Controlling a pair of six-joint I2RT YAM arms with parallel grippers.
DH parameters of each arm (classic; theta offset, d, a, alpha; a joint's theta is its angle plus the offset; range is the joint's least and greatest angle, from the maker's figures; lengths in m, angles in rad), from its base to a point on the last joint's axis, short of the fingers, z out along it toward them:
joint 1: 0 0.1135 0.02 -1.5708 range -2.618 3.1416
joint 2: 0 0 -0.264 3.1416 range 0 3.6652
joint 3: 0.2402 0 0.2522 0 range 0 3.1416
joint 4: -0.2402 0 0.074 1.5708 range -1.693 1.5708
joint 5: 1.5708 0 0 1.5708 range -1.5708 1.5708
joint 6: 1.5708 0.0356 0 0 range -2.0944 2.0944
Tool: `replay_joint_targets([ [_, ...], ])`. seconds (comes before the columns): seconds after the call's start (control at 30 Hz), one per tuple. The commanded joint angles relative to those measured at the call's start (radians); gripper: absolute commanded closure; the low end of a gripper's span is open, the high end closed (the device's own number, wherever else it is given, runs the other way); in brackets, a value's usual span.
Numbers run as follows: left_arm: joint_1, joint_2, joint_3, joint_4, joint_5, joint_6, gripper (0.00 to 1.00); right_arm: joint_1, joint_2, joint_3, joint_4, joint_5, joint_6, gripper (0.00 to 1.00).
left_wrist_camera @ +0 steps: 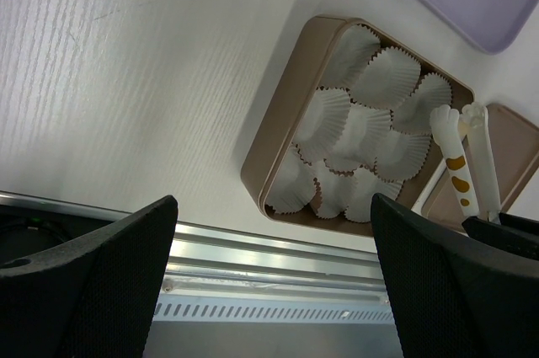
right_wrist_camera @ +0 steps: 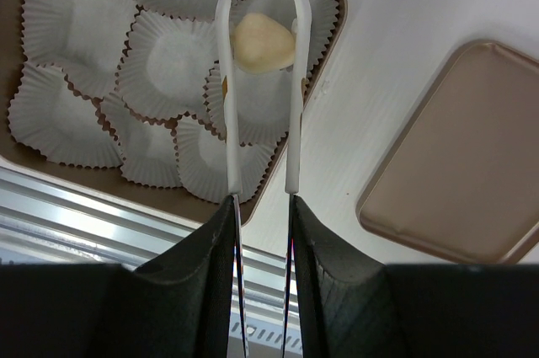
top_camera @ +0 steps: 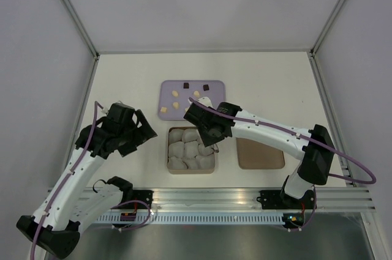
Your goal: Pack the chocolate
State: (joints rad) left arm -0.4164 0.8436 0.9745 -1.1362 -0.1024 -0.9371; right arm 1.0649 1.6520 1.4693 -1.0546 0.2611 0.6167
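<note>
White tabletop, pale walls around. We see the left gripper hovering left of the brown box, jaws wide apart, nothing between them. The right gripper is clamped on white tweezers, and the tweezer tips pinch one rounded cream chocolate just above the white paper cups, near the box's right edge. More chocolates, cream and dark, lie on the lavender tray behind the box. A brown lid lies flat right of the box.
</note>
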Motion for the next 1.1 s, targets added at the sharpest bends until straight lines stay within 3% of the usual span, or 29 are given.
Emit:
replay_joint_targets([
  [0.0, 0.004, -0.023, -0.014, 0.001, -0.006, -0.006, 0.01, 0.003, 0.008, -0.015, 0.036, 0.052, 0.008, 0.76],
  [1.07, 0.002, -0.054, -0.043, 0.006, -0.017, -0.025, 0.00, 0.027, 0.075, -0.040, 0.038, 0.099, 0.029, 0.77],
])
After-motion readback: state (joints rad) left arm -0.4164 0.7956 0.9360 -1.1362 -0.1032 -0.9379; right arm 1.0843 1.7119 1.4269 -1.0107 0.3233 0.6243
